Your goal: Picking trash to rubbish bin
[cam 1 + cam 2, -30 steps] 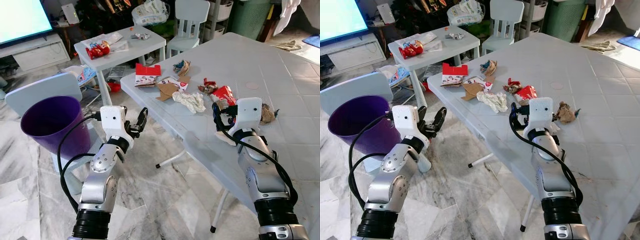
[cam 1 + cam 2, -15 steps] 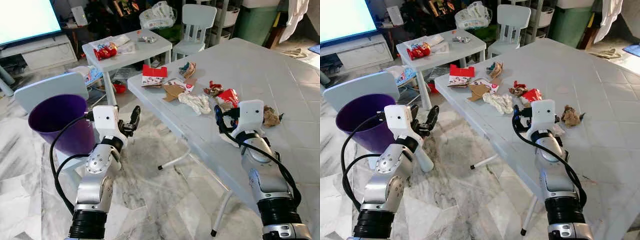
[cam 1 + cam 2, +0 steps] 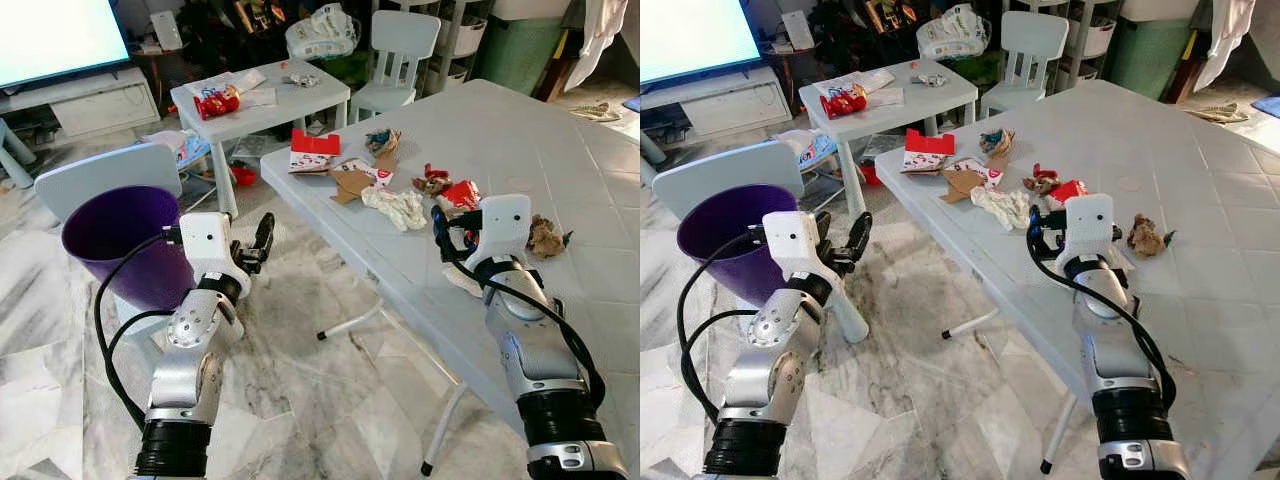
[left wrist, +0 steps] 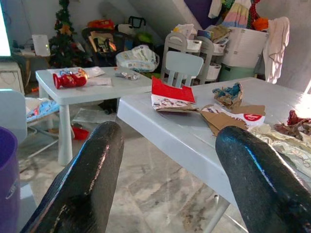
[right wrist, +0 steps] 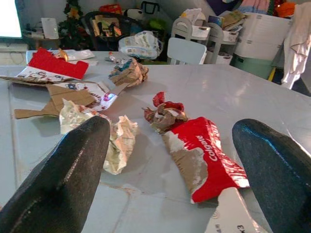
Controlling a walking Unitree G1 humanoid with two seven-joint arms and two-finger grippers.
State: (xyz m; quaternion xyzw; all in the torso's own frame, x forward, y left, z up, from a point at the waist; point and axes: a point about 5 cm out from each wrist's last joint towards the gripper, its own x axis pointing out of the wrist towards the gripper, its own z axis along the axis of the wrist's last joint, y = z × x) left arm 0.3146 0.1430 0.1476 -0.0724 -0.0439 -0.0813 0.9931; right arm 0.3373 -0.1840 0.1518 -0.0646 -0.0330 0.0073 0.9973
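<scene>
A: Worktop first. What do you have on it?

B: You have a big pale plastic worktop running from the far side toward your right arm, with trash strewn along the edge nearest you. Off its corner, on your left, stands the purple rubbish bin, open-topped, in front of a pale chair back. A small white side table with a red packet sits further back, and a white child's chair is behind that.

A: And the trash, piece by piece?

B: Farthest left along the edge you see a red and white carton, opened out flat. Beside it lies a piece of brown cardboard, then a crumpled white wrapper. A red Colgate box, flattened, lies just ahead of your right tool, with a small red and brown wad touching its far end. A brown crumpled scrap sits to the right of the wrist housing, and another brown wad lies further back.

A: Where are your tools?

B: Your right tool hovers low over the worktop with its fingers spread wide, empty, the Colgate box between them in the wrist view. Your left tool is held off the worktop over the marble floor, beside the bin's rim, its fingers parted and holding nothing.
</scene>
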